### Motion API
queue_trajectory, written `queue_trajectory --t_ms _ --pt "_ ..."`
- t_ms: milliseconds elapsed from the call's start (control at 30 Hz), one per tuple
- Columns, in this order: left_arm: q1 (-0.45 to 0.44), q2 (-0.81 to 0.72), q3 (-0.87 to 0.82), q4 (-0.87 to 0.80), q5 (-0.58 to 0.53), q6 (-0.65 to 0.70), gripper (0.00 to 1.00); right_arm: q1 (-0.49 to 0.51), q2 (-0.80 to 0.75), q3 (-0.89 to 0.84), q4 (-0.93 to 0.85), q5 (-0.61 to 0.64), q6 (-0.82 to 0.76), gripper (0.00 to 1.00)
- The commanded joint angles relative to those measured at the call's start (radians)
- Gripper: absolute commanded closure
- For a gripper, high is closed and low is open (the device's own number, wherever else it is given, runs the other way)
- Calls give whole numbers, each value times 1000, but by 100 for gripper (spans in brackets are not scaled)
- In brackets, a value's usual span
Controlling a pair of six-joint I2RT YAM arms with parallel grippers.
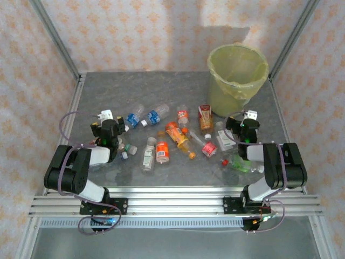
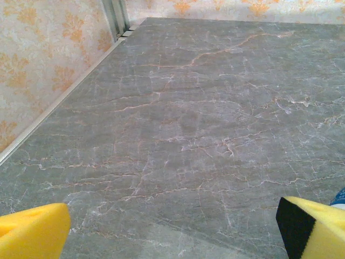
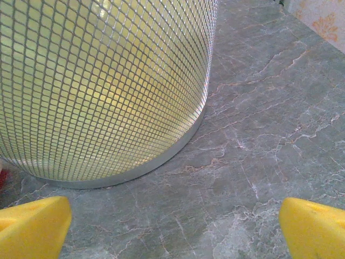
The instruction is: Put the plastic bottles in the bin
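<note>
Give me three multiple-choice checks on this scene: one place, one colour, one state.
1. Where on the table is the mesh bin?
A) far right corner
B) near left corner
C) centre

2. What colour are the pads of the right gripper?
A) red
B) white
C) yellow

3. How is the left gripper?
A) shut on nothing
B) open, holding nothing
C) shut on a cap

1 A: the top view shows it there.
2 C: both pads show yellow in the right wrist view.
3 B: its pads sit wide apart over bare table.

plastic bottles [image 1: 163, 152]: about 12 | bin [image 1: 235, 93]: 1 | left end effector [image 1: 105, 115]: 1 | right end effector [image 1: 249, 115]: 1
</note>
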Motion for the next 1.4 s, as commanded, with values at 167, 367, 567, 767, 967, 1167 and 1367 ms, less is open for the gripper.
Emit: queue_trajectory --t_ms 167,367,567,767,967,1167,1367 --pt "-4 -5 0 29 -31 -2 0 4 0 18 0 19 3 1" --pt "-4 -4 0 29 -31 -2 0 5 -1 17 -2 19 4 1" --pt "-4 -4 0 29 -31 -2 0 5 0 18 -1 19 4 1" --pt "-4 -4 0 30 -31 -2 0 4 0 18 -1 19 4 1" --pt "-4 -4 0 30 -31 -2 0 4 0 17 -1 19 4 1" --pt "-4 -4 0 30 -31 -3 0 4 -1 17 0 18 4 1" --pt "-2 -6 -5 33 -28 -4 0 4 -4 13 3 38 12 1"
